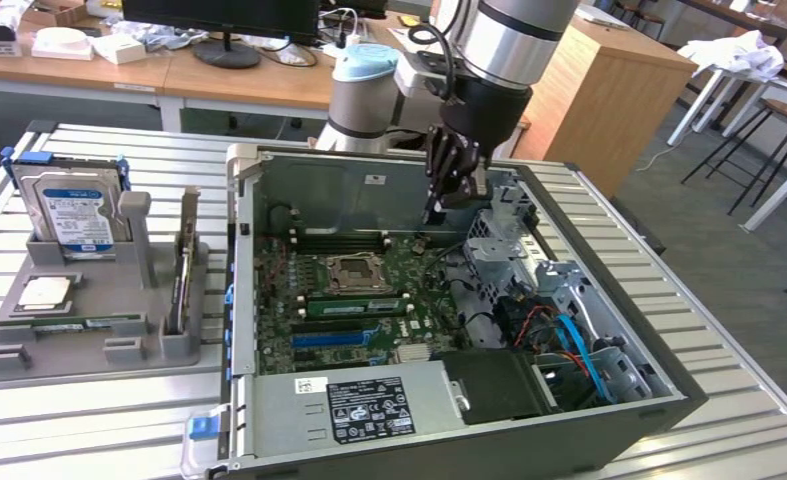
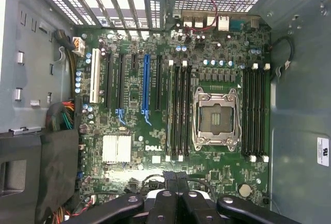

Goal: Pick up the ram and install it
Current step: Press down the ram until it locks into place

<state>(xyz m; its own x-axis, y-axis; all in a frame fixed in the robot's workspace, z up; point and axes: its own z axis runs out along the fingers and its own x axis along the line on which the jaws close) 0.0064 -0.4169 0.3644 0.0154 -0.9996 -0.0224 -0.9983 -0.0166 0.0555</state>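
Observation:
The ram (image 1: 78,322) is a thin green stick lying flat in the front slot of the grey holder (image 1: 6,362), at the exterior view's left. My gripper (image 1: 437,212) hangs inside the open computer case (image 1: 660,400), far from the ram, with its black fingers pressed together on nothing. In the wrist view the gripper (image 2: 177,178) is shut above the motherboard (image 2: 222,169). The black memory slots (image 2: 178,113) run beside the CPU socket (image 2: 216,118), and another group of memory slots (image 2: 256,113) lies on its far side.
The holder also carries a blue-labelled hard drive (image 1: 76,215), a square silver chip (image 1: 44,292) and an upright card (image 1: 184,265). Drive cages and cables (image 1: 560,320) fill the case's right side. A power supply (image 1: 366,405) sits at its front. Desks stand behind.

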